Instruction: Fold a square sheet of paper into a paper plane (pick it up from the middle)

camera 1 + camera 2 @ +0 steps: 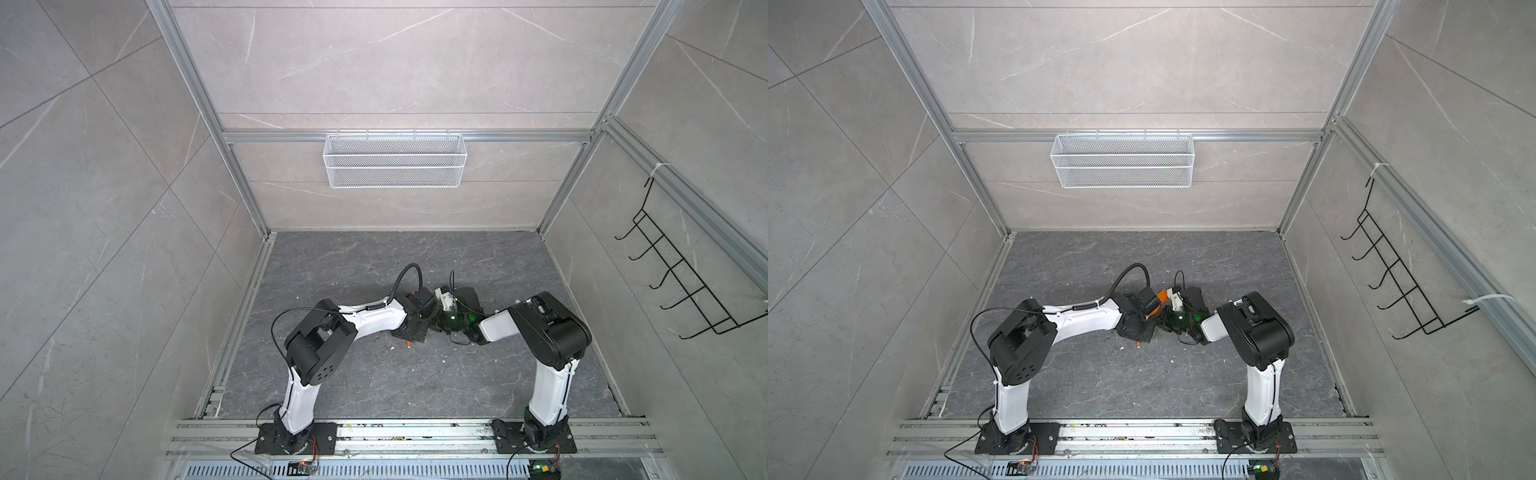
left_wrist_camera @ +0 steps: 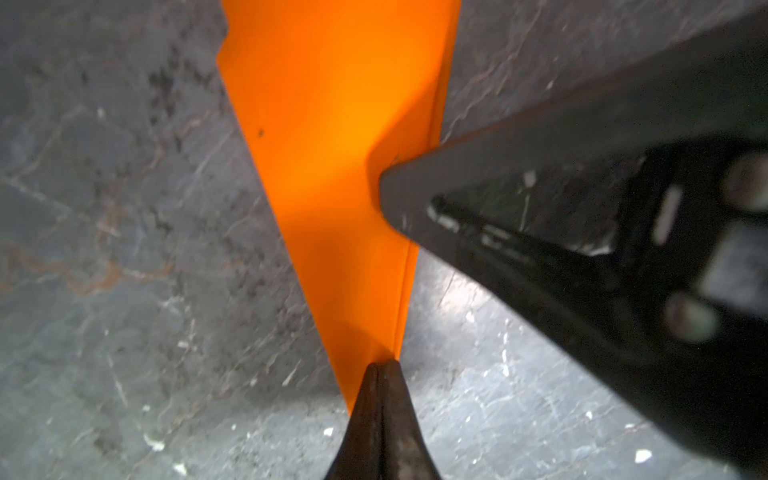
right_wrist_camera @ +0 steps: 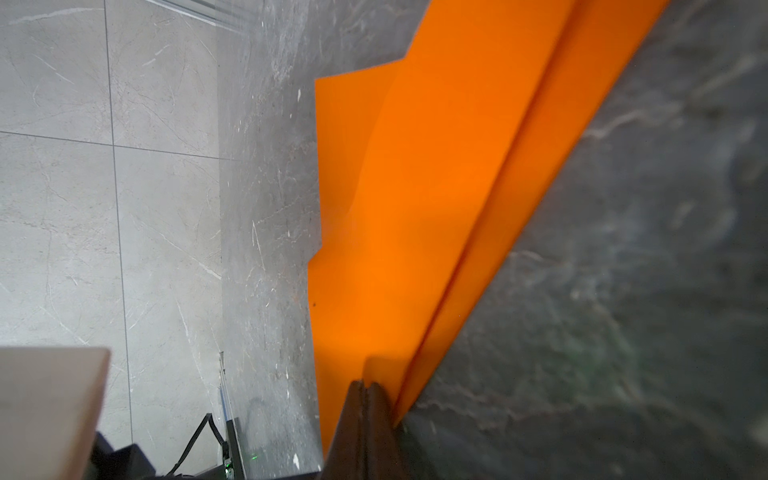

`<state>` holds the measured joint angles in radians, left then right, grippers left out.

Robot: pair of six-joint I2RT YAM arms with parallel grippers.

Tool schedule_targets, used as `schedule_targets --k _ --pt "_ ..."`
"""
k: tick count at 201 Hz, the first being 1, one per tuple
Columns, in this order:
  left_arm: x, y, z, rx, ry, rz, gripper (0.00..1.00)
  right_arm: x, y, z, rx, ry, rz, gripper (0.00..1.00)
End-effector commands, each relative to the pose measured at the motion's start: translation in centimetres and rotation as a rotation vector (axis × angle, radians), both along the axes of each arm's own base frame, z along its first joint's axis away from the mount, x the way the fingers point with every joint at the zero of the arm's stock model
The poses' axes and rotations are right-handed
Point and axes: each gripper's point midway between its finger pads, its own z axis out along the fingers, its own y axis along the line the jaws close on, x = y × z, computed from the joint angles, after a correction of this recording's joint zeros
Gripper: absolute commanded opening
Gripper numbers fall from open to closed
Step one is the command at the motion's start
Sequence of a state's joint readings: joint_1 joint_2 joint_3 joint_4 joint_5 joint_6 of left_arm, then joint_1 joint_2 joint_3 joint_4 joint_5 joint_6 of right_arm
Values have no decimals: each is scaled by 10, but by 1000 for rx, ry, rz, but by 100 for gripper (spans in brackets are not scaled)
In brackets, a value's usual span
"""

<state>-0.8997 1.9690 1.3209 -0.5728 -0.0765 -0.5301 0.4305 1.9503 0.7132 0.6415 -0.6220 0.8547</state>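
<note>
The square sheet of paper is folded into a narrow, pointed orange paper plane [image 2: 332, 124] with a long crease and layered flaps [image 3: 415, 199]. It lies on the dark stone floor, mid-table. My left gripper [image 2: 380, 365] is shut on its narrow end. My right gripper [image 3: 365, 383] is shut on top of the paper by the creased edge farther along, and its black fingers [image 2: 415, 195] show in the left wrist view pressing down on the paper by that edge. In a top view only a sliver of the orange paper [image 1: 1159, 300] shows between the two wrists; most of the rest is hidden under them.
A white mesh basket [image 1: 395, 160] hangs on the back wall. A black wire hook rack [image 1: 681, 286] is on the right wall. The orange tip of the folded paper and white specks lie on the floor near the left wrist. Aluminium rails [image 1: 415, 432] run along the front.
</note>
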Motion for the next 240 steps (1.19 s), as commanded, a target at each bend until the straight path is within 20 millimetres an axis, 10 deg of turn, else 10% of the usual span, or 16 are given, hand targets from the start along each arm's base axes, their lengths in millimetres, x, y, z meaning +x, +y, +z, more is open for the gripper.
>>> schedule_targets --k 1,82,141,240 --pt "-33 29 -10 98 107 20 0 -28 -32 -67 -170 211 -82 4" --pt "-57 23 2 87 141 -68 0 -28 -34 -69 -181 218 -90 4" --pt "-38 18 44 -29 53 -83 0 -20 -31 -50 -196 165 -61 8" --pt "49 118 96 -281 -226 308 65 -19 -49 38 -551 13 -85 58"
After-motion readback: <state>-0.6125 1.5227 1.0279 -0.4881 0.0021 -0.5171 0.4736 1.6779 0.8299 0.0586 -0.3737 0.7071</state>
